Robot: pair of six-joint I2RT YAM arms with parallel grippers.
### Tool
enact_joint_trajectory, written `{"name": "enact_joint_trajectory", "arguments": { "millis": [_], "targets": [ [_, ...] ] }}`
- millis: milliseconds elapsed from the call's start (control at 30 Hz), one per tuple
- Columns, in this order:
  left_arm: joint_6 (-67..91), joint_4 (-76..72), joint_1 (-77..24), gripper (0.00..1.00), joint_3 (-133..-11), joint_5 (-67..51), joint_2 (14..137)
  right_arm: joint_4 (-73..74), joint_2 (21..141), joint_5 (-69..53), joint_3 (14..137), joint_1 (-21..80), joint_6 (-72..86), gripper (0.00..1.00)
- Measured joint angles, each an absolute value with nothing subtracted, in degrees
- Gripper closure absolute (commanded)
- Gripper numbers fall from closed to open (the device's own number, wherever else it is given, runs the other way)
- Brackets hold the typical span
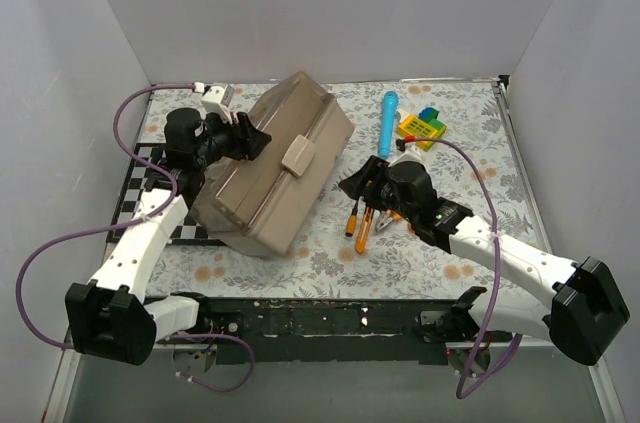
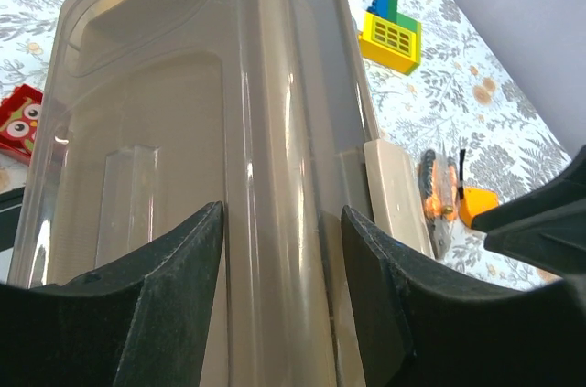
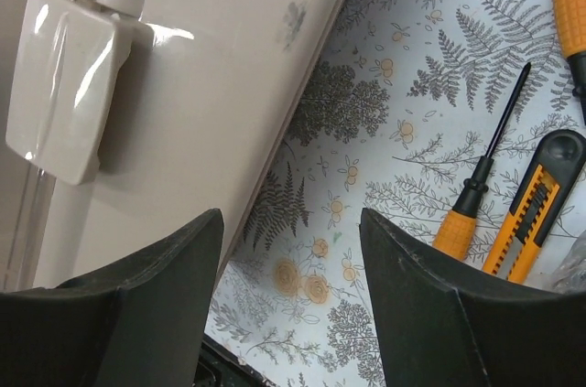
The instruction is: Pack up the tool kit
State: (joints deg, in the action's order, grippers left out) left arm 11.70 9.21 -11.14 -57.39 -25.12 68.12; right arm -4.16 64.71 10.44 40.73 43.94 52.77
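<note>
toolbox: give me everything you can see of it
The toolbox is a large rectangular case of grey-brown translucent plastic, lid closed, with a raised ridge along the lid and a cream latch on its front. It lies diagonally, centre-left on the floral mat, apparently tipped so the latch side faces up. The left pincer straddles the ridge and looks clamped on it.

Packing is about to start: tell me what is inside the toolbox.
The toolbox is closed. Its cloudy lid hides the interior, so its contents cannot be told. The screwdrivers lie outside on the table.
</note>
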Motion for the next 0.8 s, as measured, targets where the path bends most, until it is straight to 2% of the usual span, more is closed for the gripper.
{"name": "enact_joint_trajectory", "arguments": {
  "millis": [433,800],
  "targets": [
    [12.6,11.4,-12.2,0.73,-57.1,-27.9,66.5,-3.3,65.5,12.8,40.7,43.9,53.7,0.32],
    [13.3,11.8,-13.9,0.73,-56.4,-28.1,64.9,-3.2,74.5,11.9,45.0,43.9,52.3,0.37]
  ]
}}
